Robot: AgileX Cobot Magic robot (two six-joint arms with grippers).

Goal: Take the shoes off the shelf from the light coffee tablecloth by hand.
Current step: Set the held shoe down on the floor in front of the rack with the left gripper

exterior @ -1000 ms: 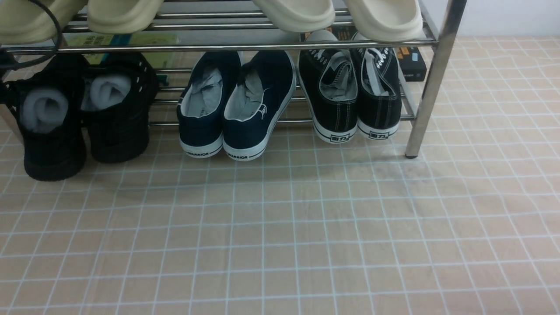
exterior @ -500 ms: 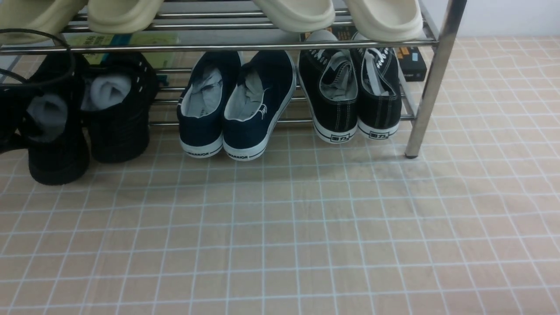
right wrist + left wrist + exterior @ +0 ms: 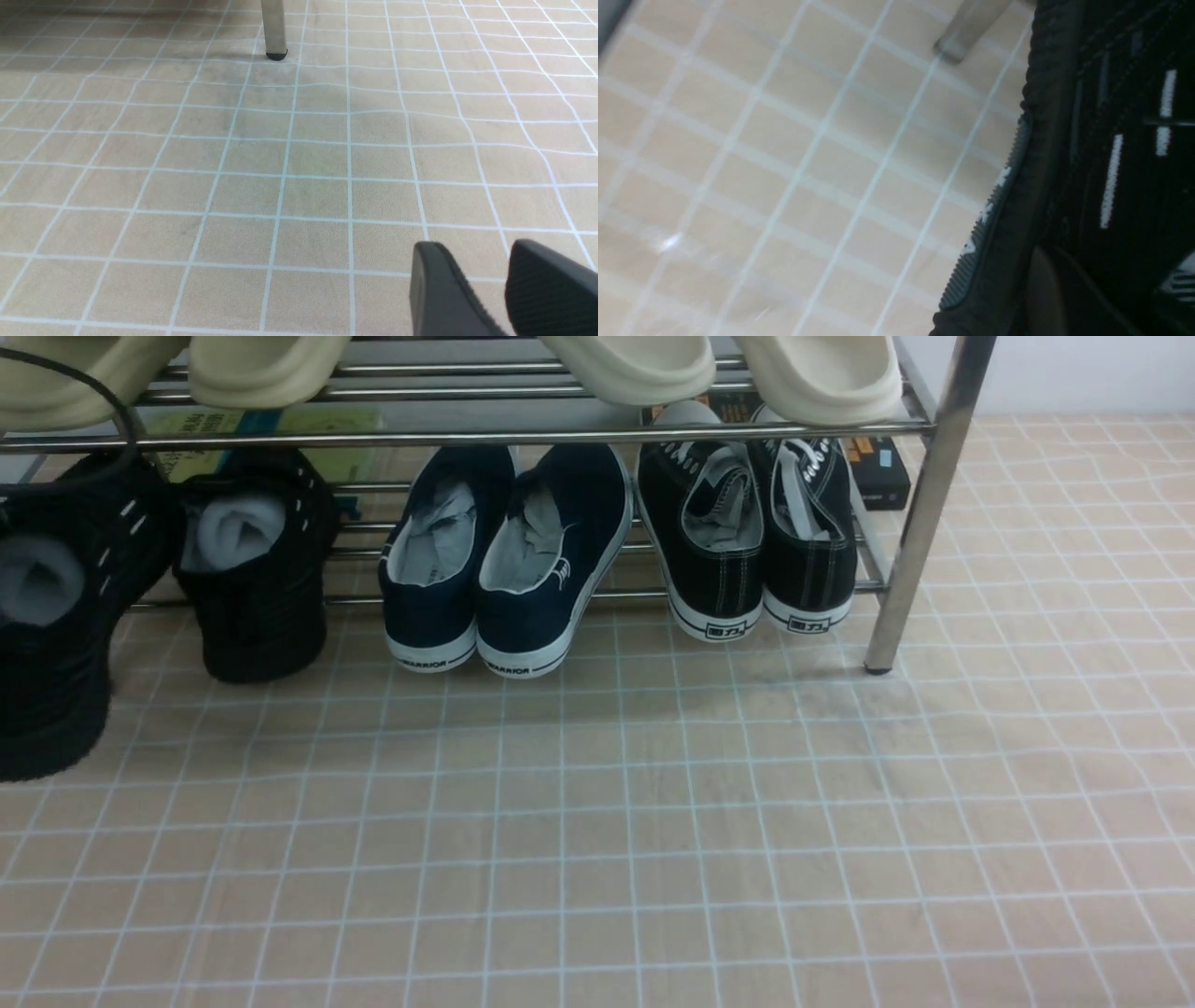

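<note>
While the left hand's grip on one shoe cannot be told, its mate lies heel-out on the left, nearer that arm than the parted right hand.

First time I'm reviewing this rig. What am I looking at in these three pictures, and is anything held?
This is a two-armed robot. The front view looks forward from between the arms; each other picture comes from a wrist camera. A chrome shelf stands on a gridded tablecloth, holding cream slippers and navy sneakers. One black knit sneaker sits far left, close up in the left wrist view; whether the left tool grips it is hidden. Its partner is on the lower tier. The right tool is open and empty.
</note>
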